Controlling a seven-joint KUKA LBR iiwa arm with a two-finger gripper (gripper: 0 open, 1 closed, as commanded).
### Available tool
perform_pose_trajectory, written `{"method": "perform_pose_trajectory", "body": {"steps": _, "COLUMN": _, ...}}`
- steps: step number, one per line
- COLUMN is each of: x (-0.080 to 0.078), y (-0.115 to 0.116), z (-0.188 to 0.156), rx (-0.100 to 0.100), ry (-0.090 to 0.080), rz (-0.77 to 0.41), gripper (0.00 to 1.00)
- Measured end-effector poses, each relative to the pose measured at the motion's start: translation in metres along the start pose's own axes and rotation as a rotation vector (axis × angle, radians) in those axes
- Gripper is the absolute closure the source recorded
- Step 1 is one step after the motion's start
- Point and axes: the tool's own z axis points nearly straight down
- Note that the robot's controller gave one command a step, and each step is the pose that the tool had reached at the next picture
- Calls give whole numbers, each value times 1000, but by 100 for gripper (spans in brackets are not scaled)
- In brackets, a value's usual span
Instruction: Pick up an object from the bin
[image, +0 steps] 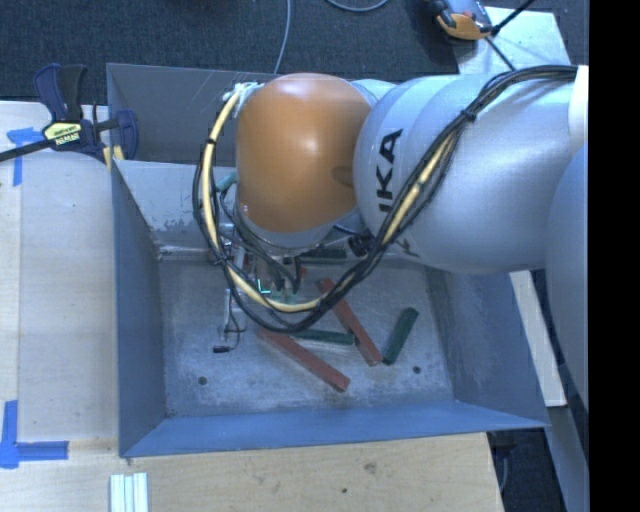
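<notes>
My gripper (268, 274) hangs below the orange dome over the left middle of the bin floor, mostly hidden by the dome and cables. Just right of it and towards the front lie crossed sticks: a long reddish-brown one (303, 359), a second reddish-brown one (354, 327) and a dark green one (328, 338) between them. A shorter dark green stick (400, 334) lies further right. A thin black bent wire (228, 336) lies on the floor to the gripper's front left. Nothing shows as held.
Another dark green stick (322, 257) lies by the back wall, partly behind the arm. The large silver arm covers the bin's right rear. The floor at the front left is bare grey metal.
</notes>
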Motion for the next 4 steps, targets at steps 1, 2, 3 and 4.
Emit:
{"method": "perform_pose_trajectory", "body": {"steps": 1, "x": -2, "y": -1, "z": -5, "rx": -2, "ry": -8, "rz": 4, "gripper": 0}}
{"method": "perform_pose_trajectory", "body": {"steps": 2, "x": -23, "y": -20, "z": 149, "rx": 0, "ry": -4, "rz": 10, "gripper": 100}}
{"method": "perform_pose_trajectory", "body": {"steps": 3, "x": -24, "y": -19, "z": 148, "rx": -1, "ry": -7, "rz": 10, "gripper": 0}}
{"method": "perform_pose_trajectory", "body": {"steps": 4, "x": -24, "y": -19, "z": 148, "rx": -1, "ry": -7, "rz": 11, "gripper": 0}}
